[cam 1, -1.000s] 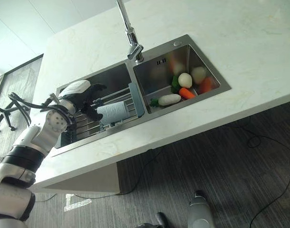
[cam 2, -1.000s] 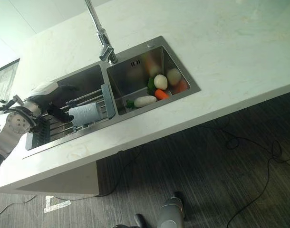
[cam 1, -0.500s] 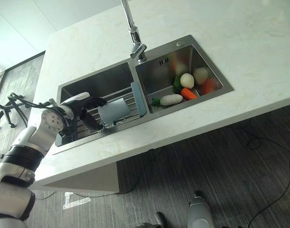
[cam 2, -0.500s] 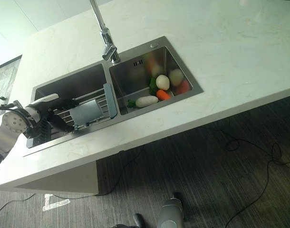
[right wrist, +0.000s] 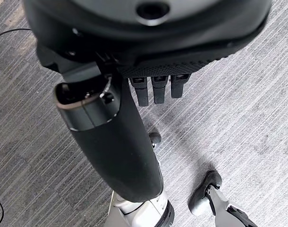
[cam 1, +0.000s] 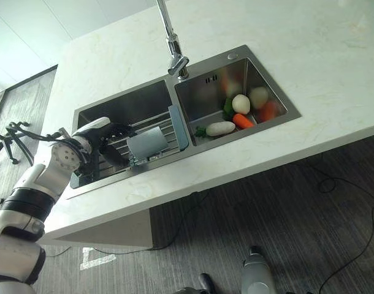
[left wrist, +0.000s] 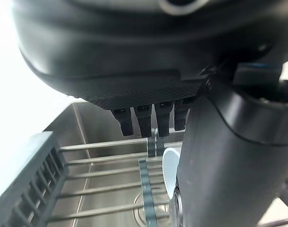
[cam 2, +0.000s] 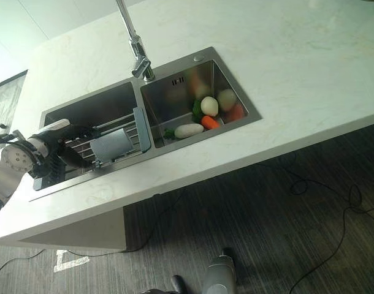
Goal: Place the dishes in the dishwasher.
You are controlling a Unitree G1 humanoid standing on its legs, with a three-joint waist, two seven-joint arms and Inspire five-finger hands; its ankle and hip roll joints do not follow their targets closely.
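Now lower: left hand (cam 1: 106, 133), cup (cam 1: 148, 144) on rack (cam 1: 155, 125).

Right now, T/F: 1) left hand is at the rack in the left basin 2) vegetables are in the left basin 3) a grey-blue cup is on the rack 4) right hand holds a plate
1) True: the left hand is at the wire rack over the left basin.
2) False: the vegetables lie in the right basin.
3) True: the grey-blue cup lies on its side on the rack, at the hand.
4) False: the right hand hangs over the floor, holding nothing.
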